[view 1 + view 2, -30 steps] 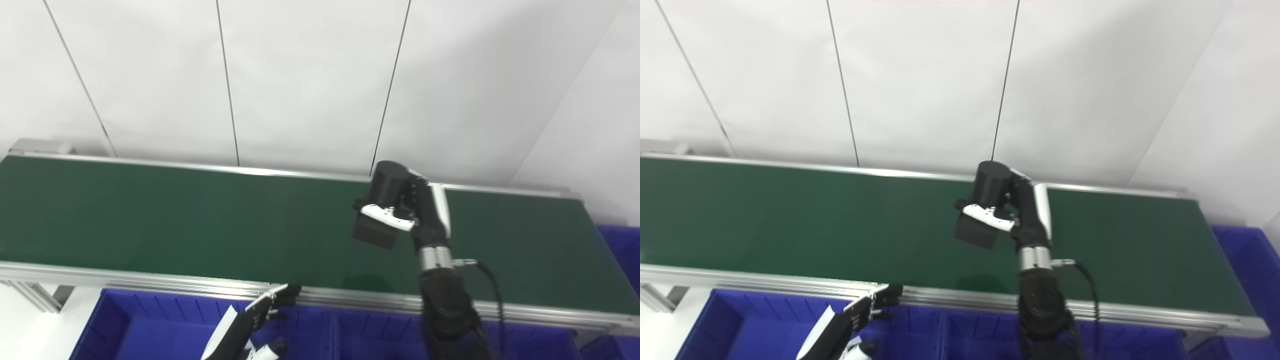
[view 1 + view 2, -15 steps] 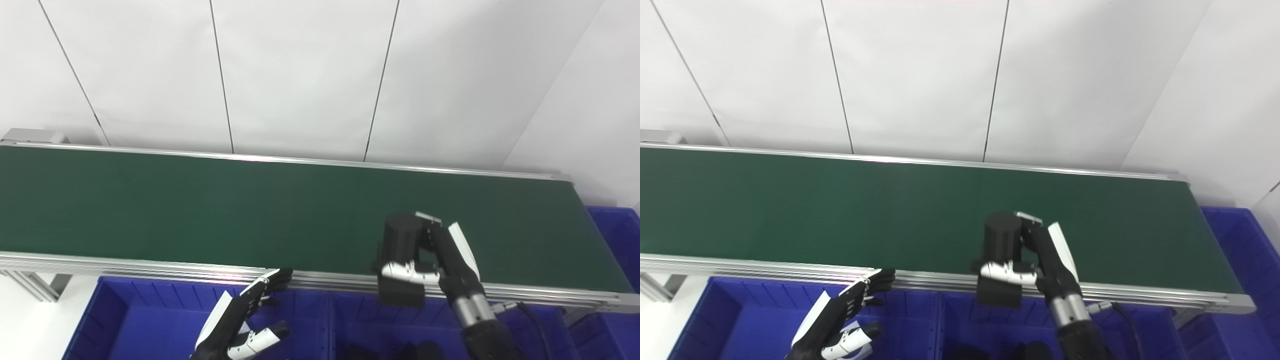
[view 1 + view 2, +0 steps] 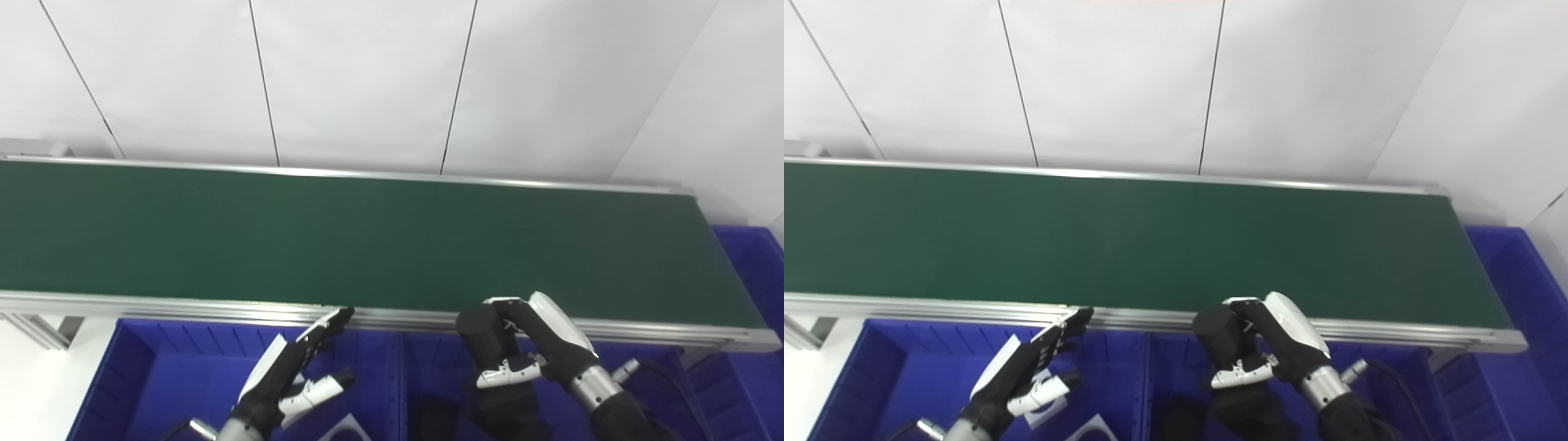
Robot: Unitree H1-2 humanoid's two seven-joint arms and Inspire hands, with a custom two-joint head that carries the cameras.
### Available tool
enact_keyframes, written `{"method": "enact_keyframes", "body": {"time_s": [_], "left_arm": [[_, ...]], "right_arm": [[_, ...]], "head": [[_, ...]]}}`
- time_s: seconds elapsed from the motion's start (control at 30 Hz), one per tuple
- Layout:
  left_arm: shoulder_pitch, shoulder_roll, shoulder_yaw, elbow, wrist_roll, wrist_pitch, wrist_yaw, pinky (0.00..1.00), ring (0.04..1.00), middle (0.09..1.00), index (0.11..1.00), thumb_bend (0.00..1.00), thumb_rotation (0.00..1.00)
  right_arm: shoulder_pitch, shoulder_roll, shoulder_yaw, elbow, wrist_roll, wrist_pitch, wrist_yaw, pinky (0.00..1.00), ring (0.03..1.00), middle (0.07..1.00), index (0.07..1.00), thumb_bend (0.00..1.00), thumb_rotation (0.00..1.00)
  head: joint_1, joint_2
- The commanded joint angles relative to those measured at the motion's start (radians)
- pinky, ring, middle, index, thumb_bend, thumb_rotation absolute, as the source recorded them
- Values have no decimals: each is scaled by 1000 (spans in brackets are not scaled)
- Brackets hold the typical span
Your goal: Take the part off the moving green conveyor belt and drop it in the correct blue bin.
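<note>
I have the black part (image 3: pixel 499 367) pinched in my right hand (image 3: pixel 539 352), fingers on one side and thumb across its front. It is off the green belt (image 3: pixel 367 239) and hangs over the middle blue bin (image 3: pixel 447 373), just past the belt's near rail at 6 o'clock. Its long axis runs nearly upright, round end at 12 o'clock and blocky end at 6 o'clock, pointing down into the bin. Dark shapes, too dim to name, already lie in that bin. I judge that letting go needs further travel, lower and further into the bin. My left hand (image 3: pixel 294 380) is spread and holds nothing, at 9 o'clock from the part over the left bin (image 3: pixel 153 380).
</note>
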Motion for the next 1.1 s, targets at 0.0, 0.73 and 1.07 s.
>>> {"method": "enact_keyframes", "body": {"time_s": [0.0,0.73,1.07], "left_arm": [[-13,10,-4,-35,9,-5,0,850,911,924,907,729,805],[-11,25,-17,-120,30,83,-19,868,932,952,939,734,806],[-13,33,-15,-114,26,75,-21,866,933,950,941,748,807]], "right_arm": [[-26,-18,9,-2,-53,13,8,283,398,511,498,512,0],[-83,-1,164,72,-431,159,218,394,391,477,567,506,0],[-80,14,182,38,-545,187,265,719,791,852,858,748,189]], "head": [[4,14],[-7,74],[-11,72]]}}
